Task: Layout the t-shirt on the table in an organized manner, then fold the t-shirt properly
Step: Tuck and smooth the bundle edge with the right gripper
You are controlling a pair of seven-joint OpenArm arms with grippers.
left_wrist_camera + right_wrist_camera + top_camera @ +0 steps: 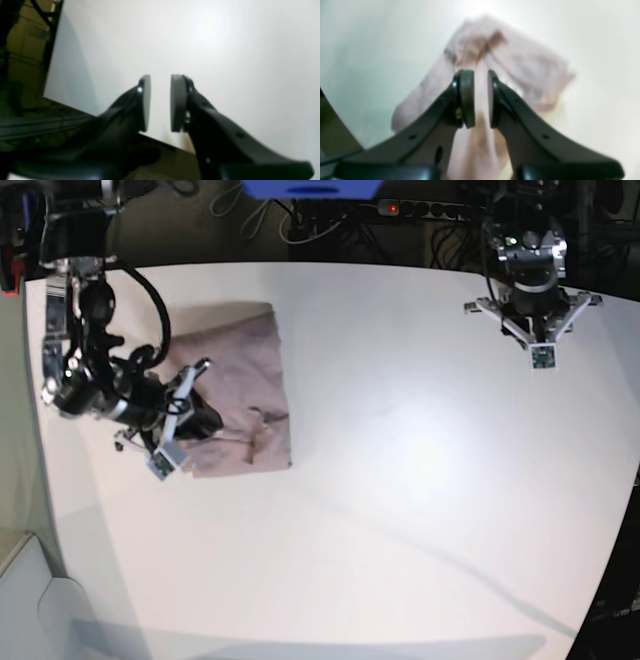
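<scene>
The soft, light t-shirt (240,395), at nine o'clock on the desk (420,480), is judged best pinched at a hem corner by the narrowly parted, empty right gripper (480,100), the left gripper (160,102) likewise being narrow and empty.

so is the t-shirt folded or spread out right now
Folded: the t-shirt lies as a compact rectangle on the table, no sleeves sticking out.

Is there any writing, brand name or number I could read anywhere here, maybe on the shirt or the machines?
None can be read.
t-shirt: plain, no print visible.
Small square tag under the left gripper: too small to read.
Both wrist views: too blurred to show any text.
</scene>
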